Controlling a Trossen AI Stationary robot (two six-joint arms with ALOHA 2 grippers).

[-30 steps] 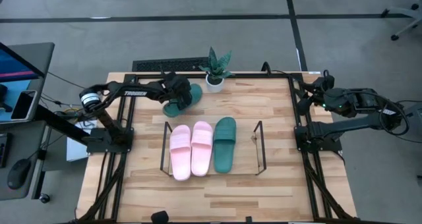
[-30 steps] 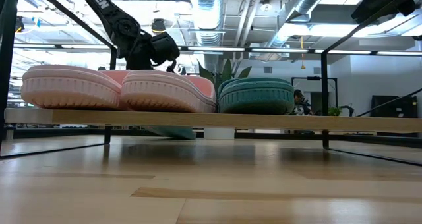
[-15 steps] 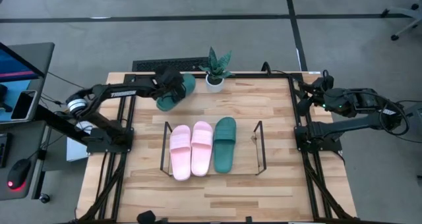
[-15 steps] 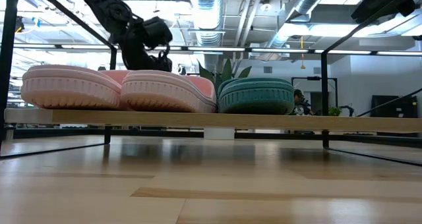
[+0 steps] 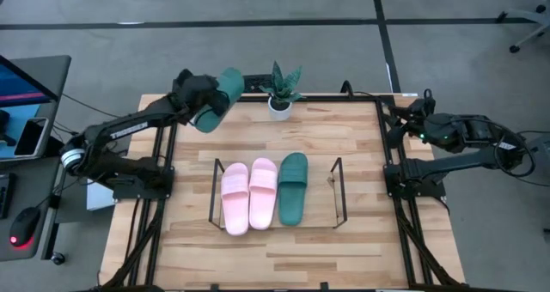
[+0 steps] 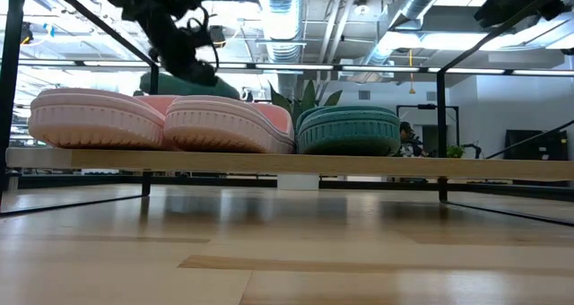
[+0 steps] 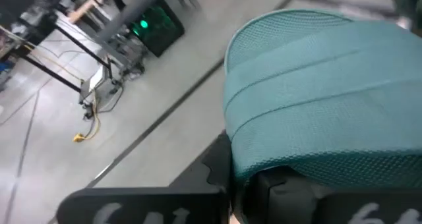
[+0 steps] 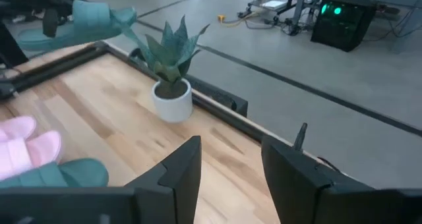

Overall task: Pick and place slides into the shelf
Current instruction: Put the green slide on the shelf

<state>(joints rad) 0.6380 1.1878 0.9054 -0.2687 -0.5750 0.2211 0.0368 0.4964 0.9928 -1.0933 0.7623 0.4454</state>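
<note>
Landmark: the shelf, a thin black wire rack at the middle of the wooden table.

Pink slides: two pale pink slides lie side by side on the shelf, toward its left end loop, touching each other. In the low view their ribbed ends show on the shelf board.

Green slide on the shelf: one dark green slide lies just right of the pink pair, touching the nearer pink one; the space between it and the right end loop is bare.

Second green slide: the other dark green slide is off the table, raised in the air beyond the shelf's far left corner, over the table's back edge.

Left gripper: the left gripper is up at that far left corner; its jaws are clamped on the second green slide. The left wrist view shows the slide's wide textured strap filling the right half of the picture above the gripper body.

Right gripper: the right gripper waits at the table's right edge, well apart from the shelf. In the right wrist view its fingers stand parted with nothing between them.

Potted plant: a small potted plant stands at the table's back edge, beyond the shelf and just right of the raised slide.
</note>
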